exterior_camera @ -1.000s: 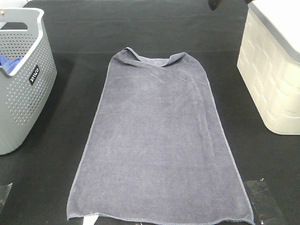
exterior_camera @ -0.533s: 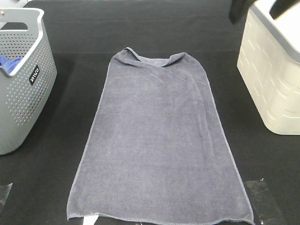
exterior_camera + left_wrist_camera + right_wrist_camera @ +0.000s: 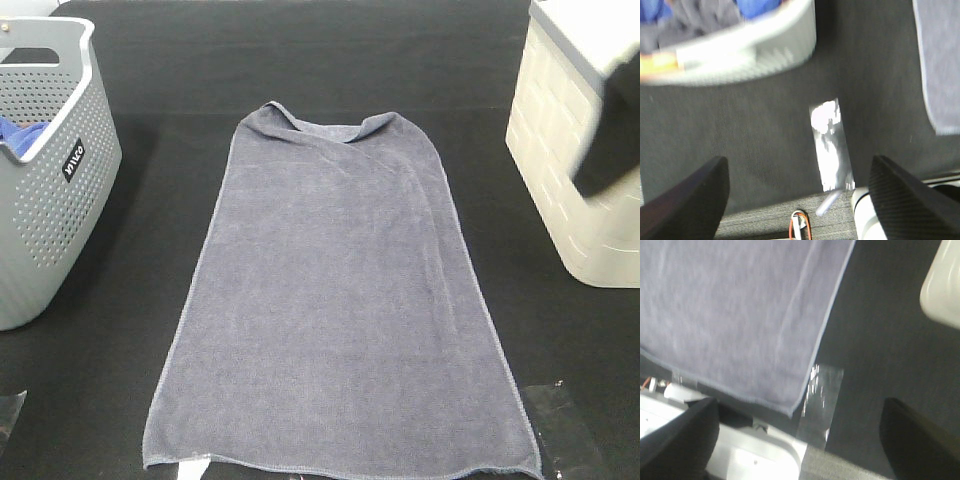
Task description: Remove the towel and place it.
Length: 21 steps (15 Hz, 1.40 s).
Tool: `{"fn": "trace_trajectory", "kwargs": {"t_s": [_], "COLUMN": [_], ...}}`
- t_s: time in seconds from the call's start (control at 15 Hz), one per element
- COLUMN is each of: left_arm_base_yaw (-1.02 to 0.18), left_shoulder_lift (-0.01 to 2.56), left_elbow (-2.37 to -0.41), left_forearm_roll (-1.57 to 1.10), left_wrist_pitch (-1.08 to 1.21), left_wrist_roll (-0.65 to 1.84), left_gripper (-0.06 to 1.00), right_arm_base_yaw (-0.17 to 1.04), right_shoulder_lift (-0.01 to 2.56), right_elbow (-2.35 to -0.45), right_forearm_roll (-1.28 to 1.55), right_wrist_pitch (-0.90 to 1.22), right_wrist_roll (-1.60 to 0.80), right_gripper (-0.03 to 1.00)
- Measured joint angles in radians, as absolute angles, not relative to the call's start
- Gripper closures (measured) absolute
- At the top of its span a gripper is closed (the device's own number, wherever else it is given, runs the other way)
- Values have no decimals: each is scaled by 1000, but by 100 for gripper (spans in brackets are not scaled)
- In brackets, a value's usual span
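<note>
Nearest the camera, the towel [image 3: 335, 300] is laid flat and lengthwise on the black table [image 3: 300, 60], its near hem at the table's front edge and a small white tag [image 3: 197, 466] showing there; its far end is slightly rucked and folded over. By this lie the task is judged to be at its close, with the towel out of the basket and spread, and what remains is thought to be only the clearing of the arms. Two strips of clear tape [image 3: 565, 420] are seen on the table beside the near corners. The left gripper [image 3: 800, 200] is held wide open over bare table beside the towel's edge, with nothing between its fingers [image 3: 690, 200]. The right gripper [image 3: 800, 440] is likewise spread wide and empty in front of the cream bin. In the high view only a dark, blurred shape [image 3: 610, 150] is seen at the right, probably part of the right arm, in front of the cream bin [image 3: 560, 190]. Farther off on the left stands the grey perforated basket [image 3: 50, 200], with a brighter blue cloth [image 3: 15, 130] inside. Any further move would call for keeping clear of the bin and the basket, so that the towel is not dragged.
</note>
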<state>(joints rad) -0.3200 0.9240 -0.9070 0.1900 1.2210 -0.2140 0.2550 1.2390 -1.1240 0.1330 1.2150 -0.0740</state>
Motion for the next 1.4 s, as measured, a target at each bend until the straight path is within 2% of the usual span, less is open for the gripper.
{"fn": "trace_trajectory", "kwargs": {"t_s": [0.4, 0.73, 0.93, 1.4], "left_arm_base_yaw": [-320, -320, -320, -320], "left_shoulder_lift": [380, 176, 174, 174], "left_elbow": [-575, -523, -511, -511], "left_forearm_roll": [180, 65, -32, -36], "left_wrist_pitch": [1196, 1081, 1058, 1055], "left_wrist_roll": [-211, 11, 150, 161], "left_gripper": [21, 21, 21, 21], "right_arm_base_yaw": [255, 255, 255, 255], "right_shoulder_lift": [632, 192, 60, 45], "right_elbow": [-665, -544, -508, -502], "right_forearm_roll": [95, 93, 89, 86], "right_wrist_pitch": [1219, 1168, 1083, 1069], "right_wrist_roll": [-96, -102, -121, -126], "right_gripper": [15, 15, 15, 15]}}
